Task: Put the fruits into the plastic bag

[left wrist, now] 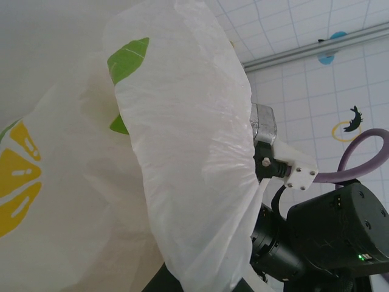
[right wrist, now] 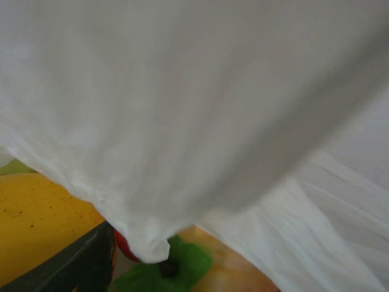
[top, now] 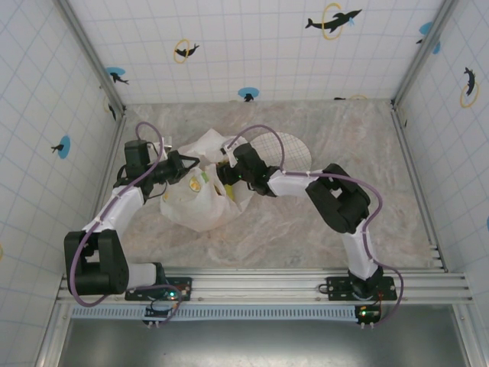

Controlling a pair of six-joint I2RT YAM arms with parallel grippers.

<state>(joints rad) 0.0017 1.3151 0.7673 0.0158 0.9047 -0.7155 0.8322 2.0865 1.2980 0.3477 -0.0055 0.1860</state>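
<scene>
1 plastic bag [top: 200,200]. My left gripper [top: 186,164] clamps its left rim. My right gripper [top: 226,177] is at its mouth; I cannot tell its state. Under its film: 1 yellow fruit [right wrist: 36,225], 1 red fruit [right wrist: 123,245].

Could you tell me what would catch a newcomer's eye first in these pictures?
The white plastic bag printed with lemon slices sits mid-table, its edge pinched by the left gripper. The right gripper reaches into its mouth; its wrist camera sees a yellow fruit under the film.
</scene>
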